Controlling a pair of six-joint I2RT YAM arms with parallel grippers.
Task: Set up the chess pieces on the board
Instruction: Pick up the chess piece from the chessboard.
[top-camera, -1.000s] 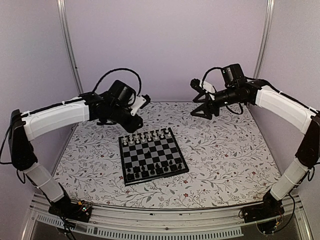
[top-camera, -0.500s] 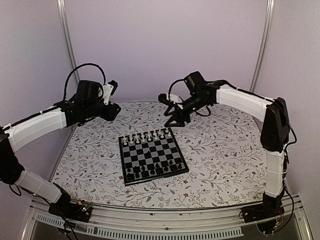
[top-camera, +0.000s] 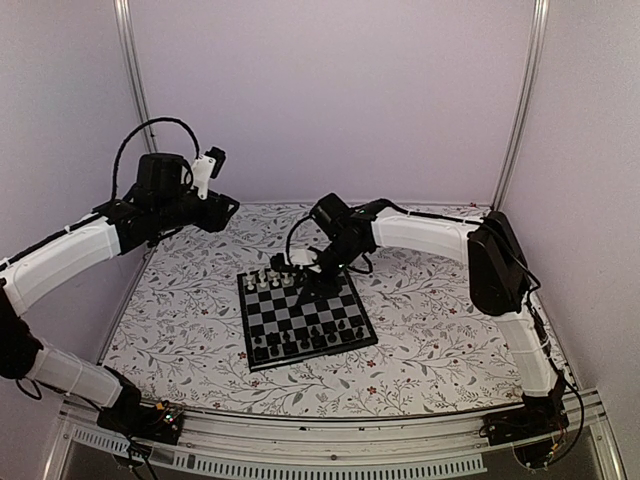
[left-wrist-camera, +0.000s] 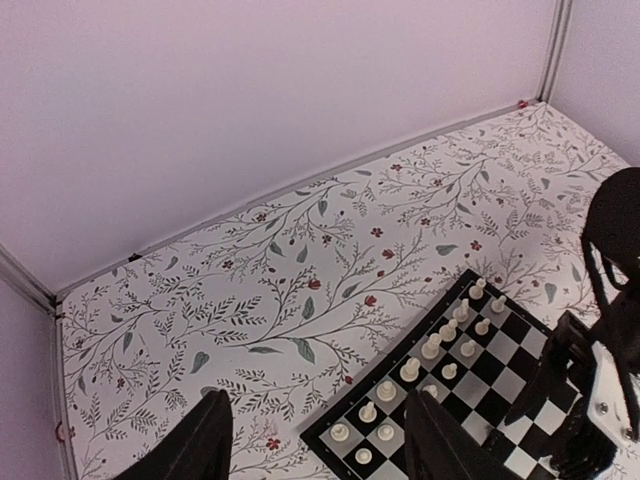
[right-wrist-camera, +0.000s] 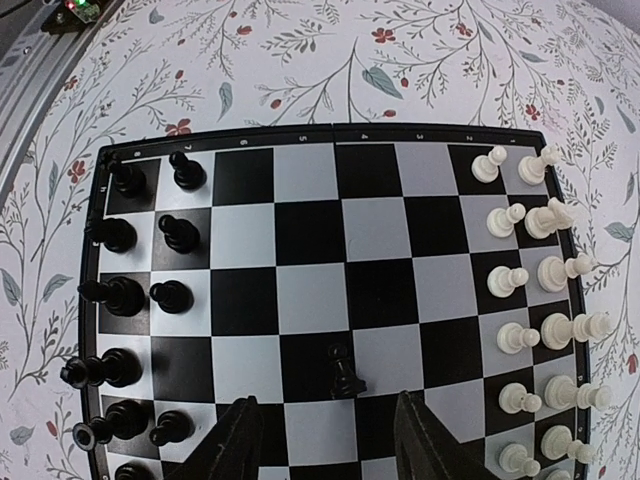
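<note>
The board (top-camera: 243, 320) lies mid-table. White chess pieces (top-camera: 270, 279) fill its far rows and black pieces (top-camera: 310, 338) its near rows. My right gripper (top-camera: 300, 280) hangs low over the board's far middle, open and empty. In the right wrist view the gripper (right-wrist-camera: 330, 440) is just short of a lone black pawn (right-wrist-camera: 343, 372) lying on its side mid-board, between the black pieces (right-wrist-camera: 120, 295) and the white pieces (right-wrist-camera: 555, 272). My left gripper (top-camera: 225, 207) is raised over the table's back left, open and empty. In its wrist view (left-wrist-camera: 320, 445) the board's corner (left-wrist-camera: 356, 402) and white pieces (left-wrist-camera: 432, 347) show.
The floral tabletop (top-camera: 440, 300) spreads around the board, with walls at the back and sides. The right arm's forearm (top-camera: 420, 232) spans the back right of the table. The right gripper also shows at the edge of the left wrist view (left-wrist-camera: 600, 380).
My right arm has swung from the back right down and left to the board. My left arm has pulled back from the board's far edge to the back left, higher up.
</note>
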